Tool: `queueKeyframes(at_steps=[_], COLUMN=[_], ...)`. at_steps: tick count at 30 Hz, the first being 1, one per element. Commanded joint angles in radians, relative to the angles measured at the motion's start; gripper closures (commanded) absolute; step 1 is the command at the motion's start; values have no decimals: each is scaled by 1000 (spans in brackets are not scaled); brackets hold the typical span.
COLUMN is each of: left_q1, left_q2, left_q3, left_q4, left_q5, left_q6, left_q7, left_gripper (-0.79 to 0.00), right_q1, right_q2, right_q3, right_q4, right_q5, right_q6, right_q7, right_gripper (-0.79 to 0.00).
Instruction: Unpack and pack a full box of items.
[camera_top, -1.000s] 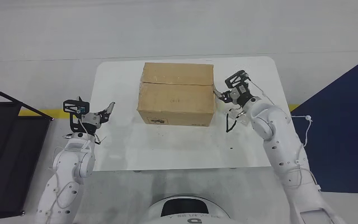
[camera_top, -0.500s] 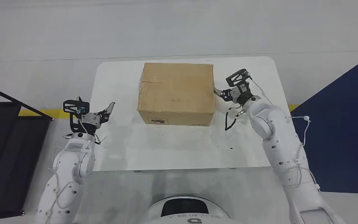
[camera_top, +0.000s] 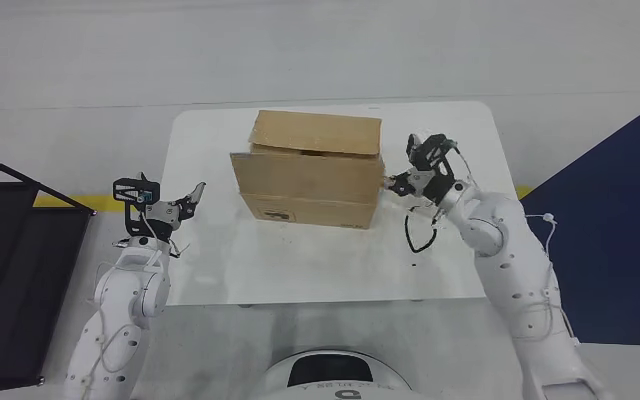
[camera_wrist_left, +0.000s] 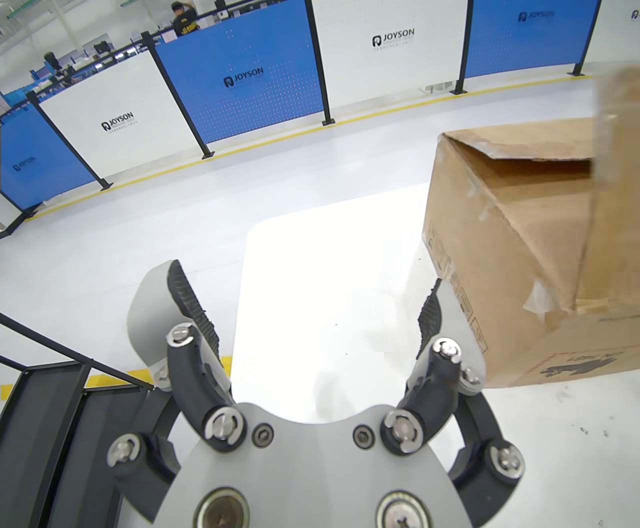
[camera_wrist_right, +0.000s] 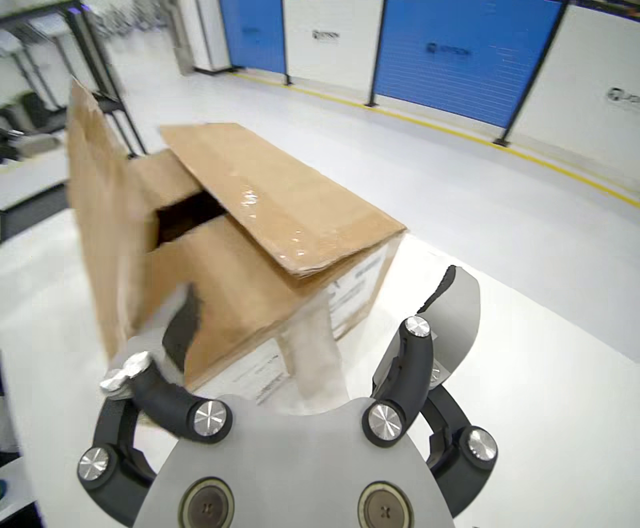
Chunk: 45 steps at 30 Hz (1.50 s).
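Note:
A brown cardboard box (camera_top: 315, 135) stands in the middle of the white table (camera_top: 300, 260). Its near top flap (camera_top: 305, 176) is tilted up, and a dark gap shows under it (camera_wrist_right: 185, 212); the far flap (camera_wrist_right: 280, 210) is slightly lifted. My right gripper (camera_top: 395, 183) is at the box's right end, open, with one finger (camera_wrist_right: 182, 320) against the raised flap's (camera_wrist_right: 100, 210) end. My left gripper (camera_top: 190, 200) hangs open and empty over the table's left edge, apart from the box (camera_wrist_left: 515, 240).
A black rack (camera_top: 20, 250) stands on the floor left of the table. A dark blue panel (camera_top: 600, 210) is at the right. Bare tabletop lies in front of the box and on both sides. Blue and white partitions (camera_wrist_left: 250, 85) line the room.
The near flap, flat a second ago, has swung upward. My right gripper shifted slightly toward the near side at the box's end. The left arm has stayed still.

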Motion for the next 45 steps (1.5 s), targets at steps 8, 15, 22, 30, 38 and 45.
queueKeyframes(at_steps=[8,15,22,30,38,45], left_q1=[0,0,-23,-171,-364,-372], left_q2=[0,0,1,10,0,-8], left_q3=[0,0,-17,-45,161,266], left_q4=[0,0,-47,-138,37,88], left_q5=[0,0,10,-85,22,100], left_q6=[0,0,0,-161,-206,-245], left_q7=[0,0,10,-205,-397,-361], left_gripper=[-785,-785,-785,-785,-785,-785], right_q1=[-92,-108,-193,-293,-351,-379], right_q2=[30,32,48,53,47,39], right_q3=[48,37,116,180,178,138], right_q4=[-41,-48,-117,-150,-223,-289], right_q5=[-93,-117,-111,-121,-160,-196], right_q6=[-142,-50,-85,2,156,276], right_q7=[100,121,49,-69,-149,-176], right_gripper=[-785,-785,-785,-785,-785,-785])
